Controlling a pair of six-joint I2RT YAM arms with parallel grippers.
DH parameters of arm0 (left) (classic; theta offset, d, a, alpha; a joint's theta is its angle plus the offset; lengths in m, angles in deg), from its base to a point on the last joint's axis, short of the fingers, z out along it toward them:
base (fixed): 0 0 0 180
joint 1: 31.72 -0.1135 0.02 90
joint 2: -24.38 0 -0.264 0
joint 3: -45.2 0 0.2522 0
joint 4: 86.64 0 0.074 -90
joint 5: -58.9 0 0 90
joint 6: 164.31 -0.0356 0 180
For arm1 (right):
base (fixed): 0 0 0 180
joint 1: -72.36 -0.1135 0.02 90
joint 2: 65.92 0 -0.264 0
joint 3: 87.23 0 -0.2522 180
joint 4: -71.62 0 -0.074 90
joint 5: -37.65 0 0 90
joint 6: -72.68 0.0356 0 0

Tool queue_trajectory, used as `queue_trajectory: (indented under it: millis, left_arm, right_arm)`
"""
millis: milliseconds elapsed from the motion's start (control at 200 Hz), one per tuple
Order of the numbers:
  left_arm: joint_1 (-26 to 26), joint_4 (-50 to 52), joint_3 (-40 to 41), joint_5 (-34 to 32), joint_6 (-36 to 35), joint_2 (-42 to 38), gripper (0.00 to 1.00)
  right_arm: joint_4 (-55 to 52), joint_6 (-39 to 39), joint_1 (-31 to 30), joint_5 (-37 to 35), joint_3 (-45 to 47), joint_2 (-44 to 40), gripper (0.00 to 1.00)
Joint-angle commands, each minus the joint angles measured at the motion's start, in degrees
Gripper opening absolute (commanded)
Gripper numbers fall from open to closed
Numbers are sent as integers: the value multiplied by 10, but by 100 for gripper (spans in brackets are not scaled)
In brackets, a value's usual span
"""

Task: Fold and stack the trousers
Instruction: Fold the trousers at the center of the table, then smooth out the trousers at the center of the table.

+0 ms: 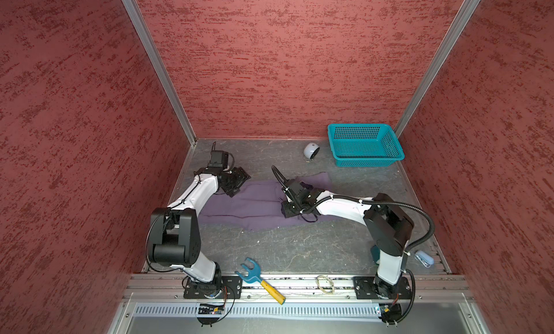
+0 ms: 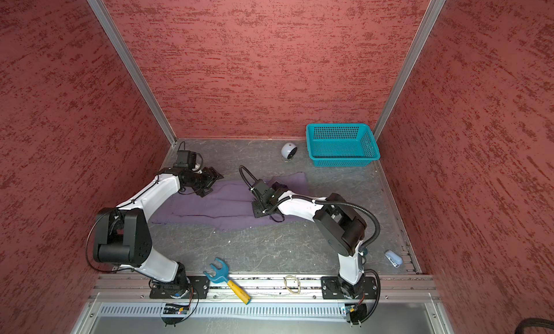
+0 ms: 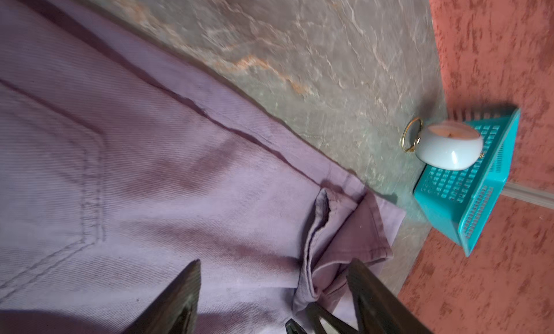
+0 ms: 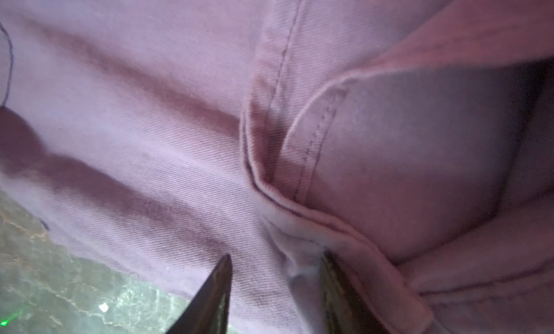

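The muted purple trousers (image 1: 248,206) lie flat across the middle of the grey table (image 1: 287,251), with a turned-over flap at the far right end. Over the back edge of their left half my left gripper (image 1: 236,184) hovers. In the left wrist view it (image 3: 275,263) is open wide over the cloth (image 3: 135,167), a folded hem (image 3: 338,227) lying farther off, by my right gripper. Over the middle of the trousers my right gripper (image 1: 287,211) points down. The right wrist view shows it (image 4: 277,255) open, a cloth fold (image 4: 299,215) beside one finger and nothing pinched.
A teal basket (image 1: 364,143) stands at the back right, a white round object (image 1: 311,151) beside it. On the front rail lie a blue and yellow toy tool (image 1: 260,280) and a rubber band (image 1: 325,283). A small pale blue object (image 1: 424,257) lies front right. Red walls enclose the table.
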Motion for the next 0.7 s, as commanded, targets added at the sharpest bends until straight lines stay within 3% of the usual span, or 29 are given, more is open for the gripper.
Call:
queue_trajectory:
  millis: [0, 155, 341, 431, 561, 696]
  left_arm:
    - [38, 3, -36, 5, -30, 22, 80]
    - [141, 10, -116, -6, -59, 80, 81]
    - [262, 84, -192, -48, -121, 147, 89]
    - [306, 154, -216, -74, -150, 165, 94]
    - [350, 252, -228, -155, -184, 170, 96]
    - [367, 252, -218, -183, -189, 167, 96]
  right_arm:
    - [29, -31, -3, -19, 12, -92, 60]
    - [6, -26, 32, -74, 78, -234, 62]
    - [7, 55, 182, -5, 198, -376, 58]
    - [-18, 67, 235, 41, 215, -376, 61]
    - [-33, 67, 249, 67, 211, -332, 63]
    - [-1, 72, 261, 96, 214, -298, 62]
